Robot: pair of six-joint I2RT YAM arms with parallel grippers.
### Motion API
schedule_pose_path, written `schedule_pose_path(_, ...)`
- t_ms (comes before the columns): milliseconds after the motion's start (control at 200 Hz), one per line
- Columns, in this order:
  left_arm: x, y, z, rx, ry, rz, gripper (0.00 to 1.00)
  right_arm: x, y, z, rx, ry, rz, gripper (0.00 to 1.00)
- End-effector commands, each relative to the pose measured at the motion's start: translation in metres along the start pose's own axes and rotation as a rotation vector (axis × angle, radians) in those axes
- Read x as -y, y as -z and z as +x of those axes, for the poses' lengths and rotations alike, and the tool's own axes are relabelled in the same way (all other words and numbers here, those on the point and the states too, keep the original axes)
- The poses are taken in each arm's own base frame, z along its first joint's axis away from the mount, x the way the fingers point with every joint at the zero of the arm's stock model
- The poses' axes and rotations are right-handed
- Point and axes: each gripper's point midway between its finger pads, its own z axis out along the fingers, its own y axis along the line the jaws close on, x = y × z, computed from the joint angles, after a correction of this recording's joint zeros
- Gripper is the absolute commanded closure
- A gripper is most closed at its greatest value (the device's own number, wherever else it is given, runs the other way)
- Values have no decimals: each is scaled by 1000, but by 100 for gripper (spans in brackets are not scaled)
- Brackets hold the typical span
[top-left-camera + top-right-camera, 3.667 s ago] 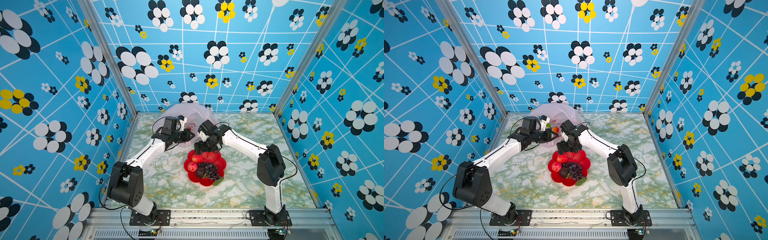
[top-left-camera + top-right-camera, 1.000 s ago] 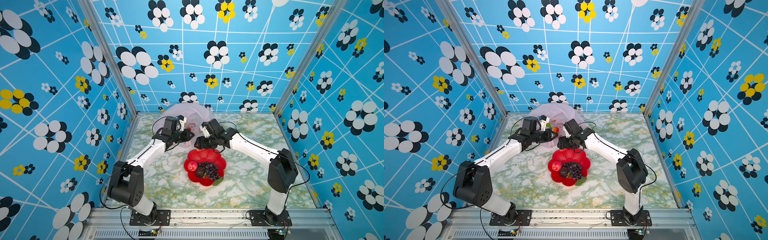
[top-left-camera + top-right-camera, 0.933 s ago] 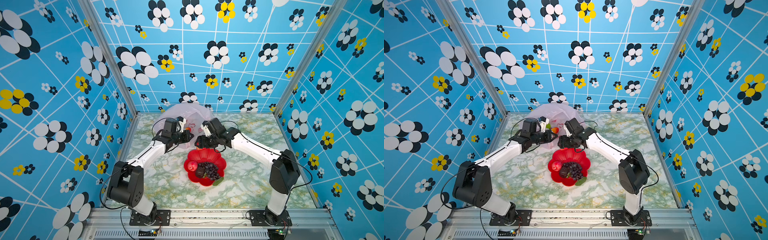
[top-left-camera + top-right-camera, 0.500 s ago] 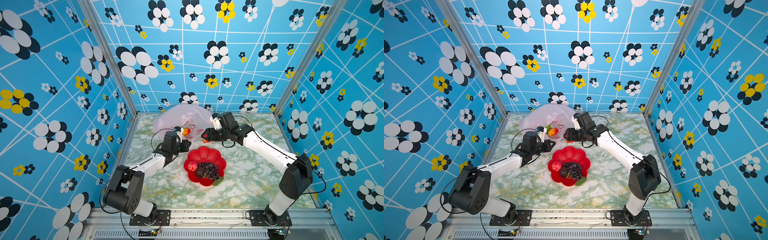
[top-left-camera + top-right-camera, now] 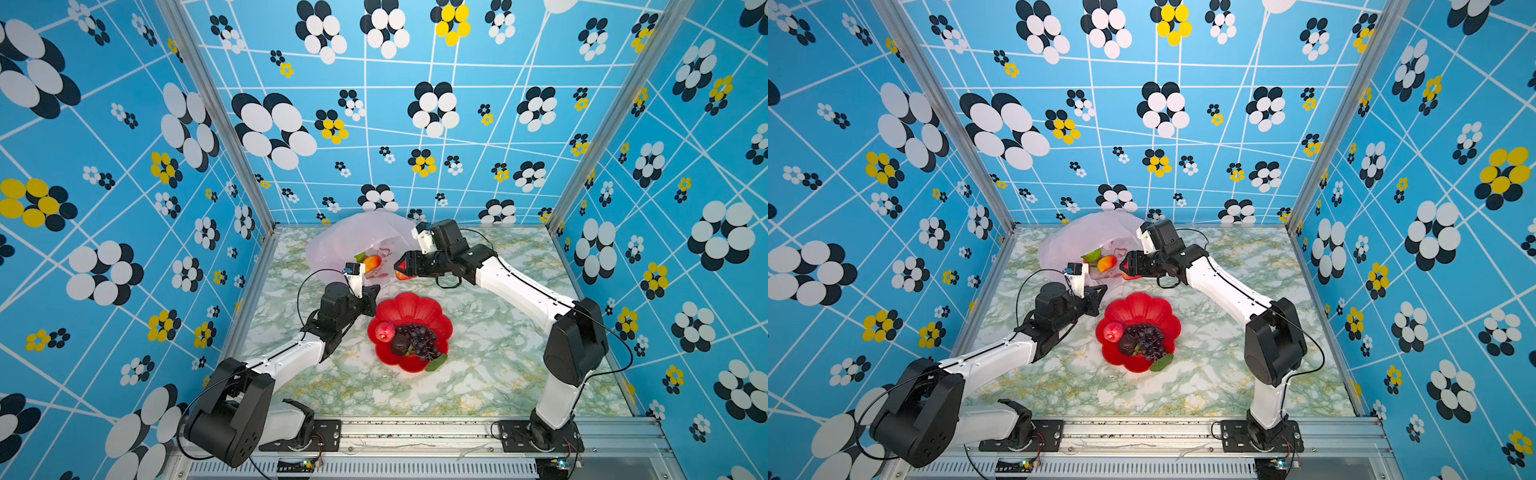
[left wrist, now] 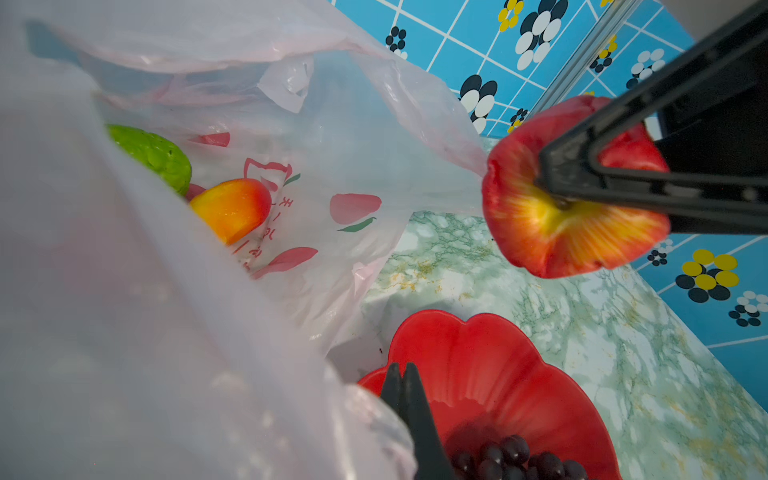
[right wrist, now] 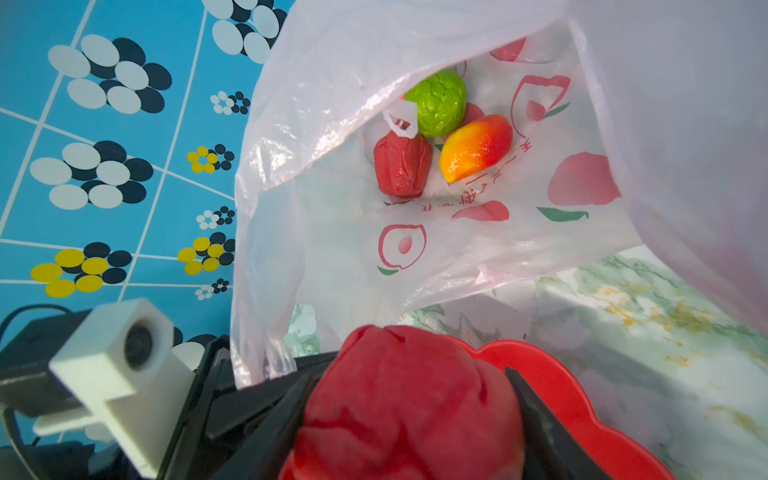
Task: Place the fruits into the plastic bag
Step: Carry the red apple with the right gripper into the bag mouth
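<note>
Three fruits (image 7: 476, 147) in translucent pink plastic bag (image 7: 540, 232); right gripper (image 5: 404, 266) clamps red toy apple (image 6: 573, 237) at its mouth, left gripper (image 6: 402, 372) pinches its rim; three other fruits (image 5: 409, 338) lie outside.

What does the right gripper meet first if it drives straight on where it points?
Probably the plastic bag: the right gripper, shut on a red apple, points into its open mouth, so the printed lower film comes first, ahead of the mango. Depth is unclear.

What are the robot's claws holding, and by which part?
The right claw grips a red apple by its sides. The left claw pinches the plastic bag by its rim.
</note>
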Motion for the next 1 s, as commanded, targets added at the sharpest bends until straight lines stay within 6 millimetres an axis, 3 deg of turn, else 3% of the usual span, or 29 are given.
schedule_pose_path(0, 6, 2, -13, 70, -41, 23, 100, -15, -7, -21, 27, -29, -70, 33)
schedule_pose_path(325, -1, 18, -9, 162, -29, 5, 100, -19, -51, -34, -1, -171, -166, 33)
schedule_pose_path(525, 6, 17, -14, 114, -39, 8, 100, -28, -62, -49, 14, -213, -213, 34)
schedule_pose_path(570, 5, 17, -15, 102, -38, -9, 100, -20, -77, -46, -3, -232, -203, 34)
schedule_pose_path(795, 6, 21, -19, 55, -104, -47, 100, -16, -99, -59, 25, -306, -248, 33)
schedule_pose_path(1000, 3, 5, -10, -25, -83, -36, 100, -10, -121, -75, 61, -373, -278, 33)
